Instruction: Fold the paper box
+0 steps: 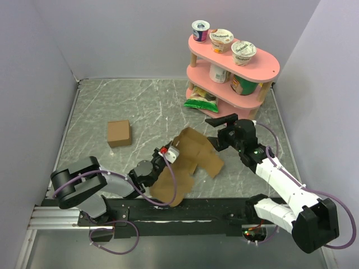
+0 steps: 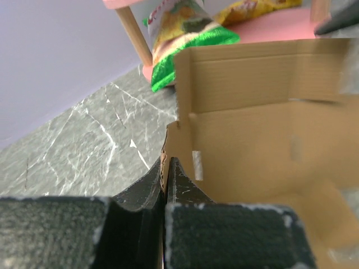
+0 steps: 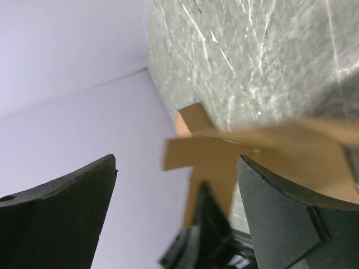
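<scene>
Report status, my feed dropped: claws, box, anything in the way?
Left claw shut on box edge. Right claw open, empty, beside box. Box unfolded. Cube apart at left, pink shelf close behind right claw.

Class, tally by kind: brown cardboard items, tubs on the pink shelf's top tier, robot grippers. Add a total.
Brown cardboard items: 2, the paper box and the cube
Tubs atop the pink shelf: 3
Grippers: 2, left gripper and right gripper
Total: 7

Print on the yogurt cup lids (image 1: 222,37) is too small to read.
</scene>
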Controlling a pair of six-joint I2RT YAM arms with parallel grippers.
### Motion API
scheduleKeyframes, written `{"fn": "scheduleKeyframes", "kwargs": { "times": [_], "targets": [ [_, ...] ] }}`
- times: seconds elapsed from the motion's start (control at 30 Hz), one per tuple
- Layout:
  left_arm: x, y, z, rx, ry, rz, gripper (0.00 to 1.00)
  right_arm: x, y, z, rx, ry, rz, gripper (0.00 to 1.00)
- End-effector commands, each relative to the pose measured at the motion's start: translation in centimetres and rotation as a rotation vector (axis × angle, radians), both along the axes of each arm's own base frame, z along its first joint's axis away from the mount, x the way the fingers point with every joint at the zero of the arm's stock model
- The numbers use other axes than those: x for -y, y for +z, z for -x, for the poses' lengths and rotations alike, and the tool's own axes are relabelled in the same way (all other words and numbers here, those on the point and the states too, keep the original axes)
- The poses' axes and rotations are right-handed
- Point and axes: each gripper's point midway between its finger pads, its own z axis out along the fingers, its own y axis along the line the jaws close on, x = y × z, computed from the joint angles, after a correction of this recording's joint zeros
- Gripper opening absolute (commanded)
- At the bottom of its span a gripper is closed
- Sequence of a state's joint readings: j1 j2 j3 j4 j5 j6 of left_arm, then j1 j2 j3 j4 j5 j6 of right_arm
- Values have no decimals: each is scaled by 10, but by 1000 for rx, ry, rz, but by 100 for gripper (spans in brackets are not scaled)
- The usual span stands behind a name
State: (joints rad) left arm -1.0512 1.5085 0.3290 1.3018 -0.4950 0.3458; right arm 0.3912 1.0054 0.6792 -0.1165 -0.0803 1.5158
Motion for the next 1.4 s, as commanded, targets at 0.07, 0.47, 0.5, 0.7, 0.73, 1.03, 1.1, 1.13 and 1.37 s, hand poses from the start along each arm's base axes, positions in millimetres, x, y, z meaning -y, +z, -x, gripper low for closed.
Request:
{"fn": "scheduleKeyframes", "kwargs": {
  "times": [0.07,0.47,0.5,0.7,0.73,1.03,1.1,1.13,1.37],
  "targets": [
    [-5,57,2,145,52,193,6,-8,0,4,-66,-71,-90,93],
    [-11,63,-21,108,146,218,6,4,7,23,-57,-151,-48,93],
    [-13,70,-23,126,158,239,6,5,9,24,-49,-153,-58,93],
    [-6,111,-34,249,188,271,5,-9,18,14,-52,-133,-114,93],
    [-4,114,-34,260,181,272,5,-10,25,10,-39,-134,-125,93],
    [-11,118,-30,280,184,323,6,-4,32,-23,-35,-220,-168,94],
    [-12,118,-28,284,179,326,6,-4,32,-28,-42,-241,-176,94],
    [-13,118,-28,287,179,328,6,-4,26,-30,-64,-249,-163,94],
    [-18,119,-25,301,185,333,6,-6,13,-44,-109,-289,-163,93]
  ]
}}
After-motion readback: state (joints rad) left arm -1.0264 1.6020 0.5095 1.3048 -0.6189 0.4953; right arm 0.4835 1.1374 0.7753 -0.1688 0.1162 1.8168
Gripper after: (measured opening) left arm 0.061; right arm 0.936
